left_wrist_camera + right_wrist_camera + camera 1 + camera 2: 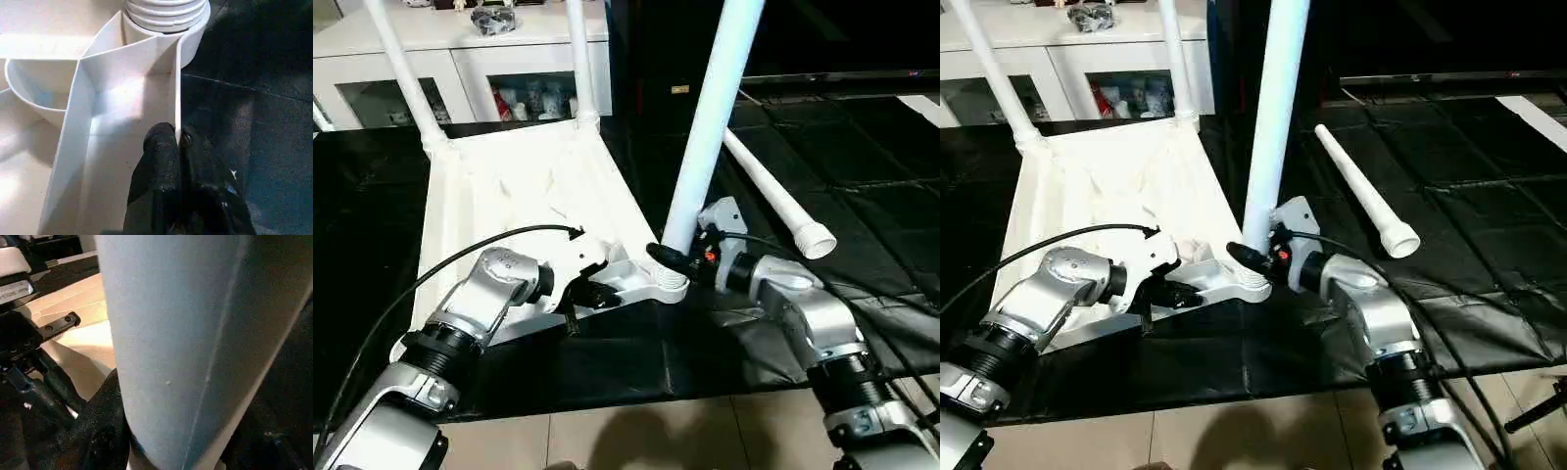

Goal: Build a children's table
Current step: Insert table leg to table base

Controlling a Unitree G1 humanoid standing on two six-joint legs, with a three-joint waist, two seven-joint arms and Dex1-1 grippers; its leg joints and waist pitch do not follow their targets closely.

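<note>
Two legs (403,73) already stand in the upturned top (509,206) at centre. Our left gripper (178,147) pinches its near rim; our right gripper (680,259) clasps the third leg (710,117), seated at five o'clock. Next, we judge, twist it tight, then fetch the loose leg (773,201) at three o'clock.

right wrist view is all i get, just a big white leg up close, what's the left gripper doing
Observer: The left gripper is shut on the side wall of the table top.
Operator: how many legs are already in
Observer: Two far legs stand in their sockets; the near leg stands in a third.
Operator: where's the last one
Observer: The loose leg lies on the black mat, on the robot's right.
</note>
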